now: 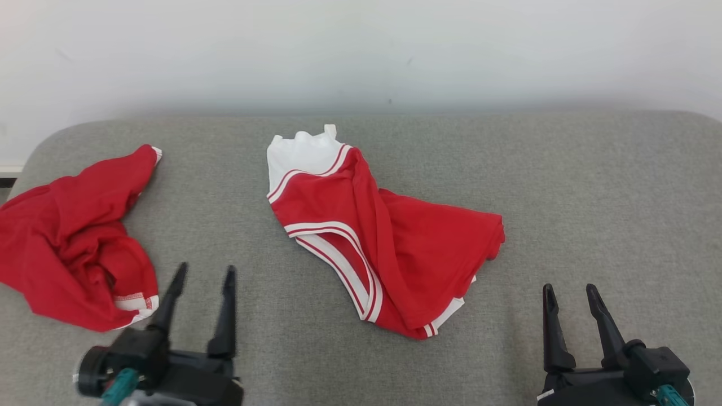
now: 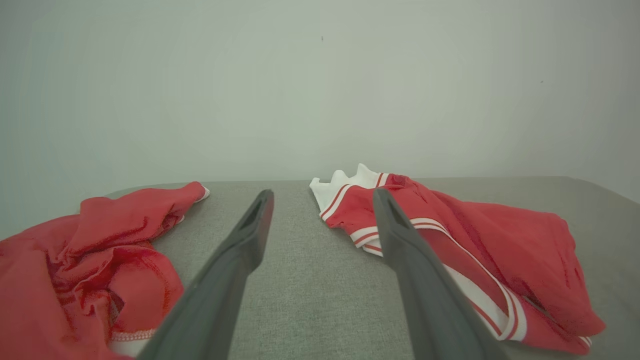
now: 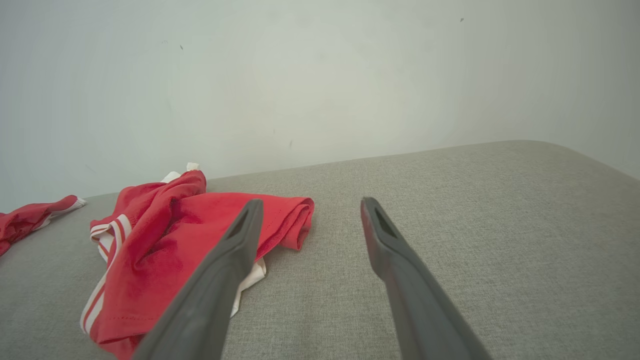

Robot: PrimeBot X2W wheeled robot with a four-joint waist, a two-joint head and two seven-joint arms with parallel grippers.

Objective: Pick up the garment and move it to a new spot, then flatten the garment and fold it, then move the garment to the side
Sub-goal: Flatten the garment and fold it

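Garment (image 1: pixel 406 248) lies mid-table, crumpled and folded over itself; type hard to tell, and its underside and inner layers are hidden. In left wrist view (image 2: pixel 500 240) the claw's own finger covers part of its near-left edge. In right wrist view (image 3: pixel 165 240) a finger crosses its right part and the bottom edge cuts its lower end. Look: red cloth, white panel at the far end, white bands with thin red stripes along curved edges, white trim at the near corner. The right side is bunched into a rolled fold.

Left claw (image 1: pixel 206 268) is near-left of the garment, fingers spread apart, nothing between them, not touching cloth; same in its wrist view (image 2: pixel 322 195). Right claw (image 1: pixel 569 288) is near-right of the garment, fingers also apart and empty, over bare table (image 1: pixel 592 186); same in its wrist view (image 3: pixel 311 202). Both claw bodies are cut by the bottom edge.

Second red garment (image 1: pixel 73 242) is heaped at the table's left end, cut by the frame edge, well apart from the first (image 2: pixel 100 240) (image 3: pixel 30 217). The table has a grey fabric top with rounded corners and a pale wall (image 1: pixel 361 51) behind.
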